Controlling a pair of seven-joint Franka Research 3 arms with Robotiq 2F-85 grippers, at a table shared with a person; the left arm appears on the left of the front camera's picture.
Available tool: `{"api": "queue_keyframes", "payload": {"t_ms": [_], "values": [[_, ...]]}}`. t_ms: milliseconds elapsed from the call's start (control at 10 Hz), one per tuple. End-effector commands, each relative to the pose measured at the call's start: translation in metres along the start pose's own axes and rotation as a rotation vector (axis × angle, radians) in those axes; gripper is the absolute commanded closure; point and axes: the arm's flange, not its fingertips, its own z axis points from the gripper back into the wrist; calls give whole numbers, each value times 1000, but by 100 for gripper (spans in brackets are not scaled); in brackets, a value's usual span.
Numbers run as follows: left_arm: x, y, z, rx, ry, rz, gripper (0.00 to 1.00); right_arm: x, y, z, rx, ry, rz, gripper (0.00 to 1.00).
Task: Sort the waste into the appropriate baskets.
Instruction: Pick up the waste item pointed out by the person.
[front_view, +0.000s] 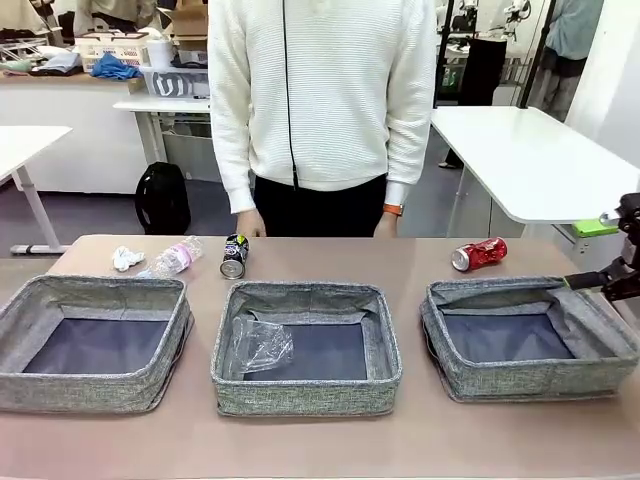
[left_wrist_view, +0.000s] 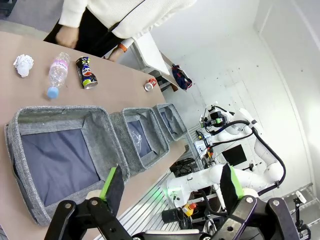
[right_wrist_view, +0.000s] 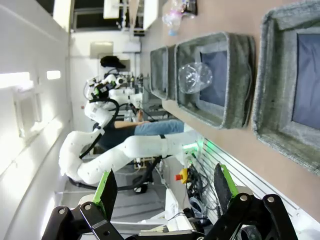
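Three grey baskets stand in a row: left, middle, right. A crumpled piece of clear plastic lies in the middle one. Behind the baskets lie a white paper wad, a pink-labelled bottle, a black can and, far right, a red can. My right gripper hovers open at the right edge beside the right basket, pointing left. In its wrist view the right gripper holds nothing. My left gripper is open and high up to the left of the left basket.
A person in a white sweater stands at the far edge, hands near the table rim behind the black can. A strip of bare table runs in front of the baskets. White tables stand behind the person.
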Motion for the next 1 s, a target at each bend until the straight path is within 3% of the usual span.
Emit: {"api": "queue_keyframes", "payload": {"t_ms": [0,900], "values": [[1,-3,0,-16,-10,-16,0,-1,6,2,17,-5,-17,0],[1,-3,0,-16,-10,-16,0,-1,6,2,17,-5,-17,0]]}}
